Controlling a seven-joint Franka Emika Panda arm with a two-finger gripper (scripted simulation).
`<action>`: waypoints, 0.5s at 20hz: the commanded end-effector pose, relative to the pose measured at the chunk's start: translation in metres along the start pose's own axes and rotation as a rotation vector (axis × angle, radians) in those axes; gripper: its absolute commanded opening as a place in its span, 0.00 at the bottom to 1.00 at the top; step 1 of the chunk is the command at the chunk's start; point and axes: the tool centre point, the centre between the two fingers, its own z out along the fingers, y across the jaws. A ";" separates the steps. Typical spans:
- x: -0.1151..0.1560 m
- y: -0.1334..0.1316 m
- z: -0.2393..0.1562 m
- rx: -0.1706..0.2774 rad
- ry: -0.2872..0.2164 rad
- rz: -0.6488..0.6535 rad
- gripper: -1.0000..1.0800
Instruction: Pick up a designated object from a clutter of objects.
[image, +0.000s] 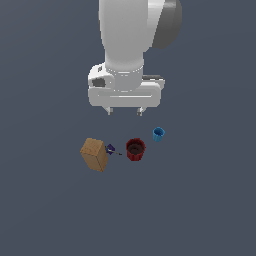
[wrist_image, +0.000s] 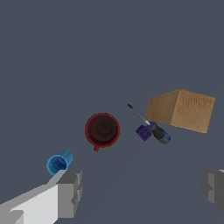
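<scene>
The small bright blue ribbed cup (image: 158, 134) stands upright on the grey floor at the exterior view's right; it also shows in the wrist view (wrist_image: 59, 162), close beside one fingertip (wrist_image: 69, 192). The dark red ribbed cup (image: 135, 149) (wrist_image: 102, 130) stands upright in the middle. A tan box (image: 94, 154) (wrist_image: 181, 109) lies at the exterior view's left. A tiny dark purple-blue object (image: 110, 148) (wrist_image: 143, 132) lies between box and red cup. My gripper (image: 125, 111) (wrist_image: 141, 192) hangs above the clutter, open and empty, fingers wide apart.
A small screwdriver with a dark handle (wrist_image: 153, 129) lies next to the purple-blue object, its thin shaft (wrist_image: 136, 112) pointing away from the box. All things rest on one flat dark grey surface (image: 200, 200).
</scene>
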 end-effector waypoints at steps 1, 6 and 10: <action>0.000 0.000 0.000 0.000 0.000 0.000 0.96; -0.001 -0.015 0.003 -0.007 -0.014 -0.025 0.96; -0.003 -0.029 0.007 -0.013 -0.026 -0.048 0.96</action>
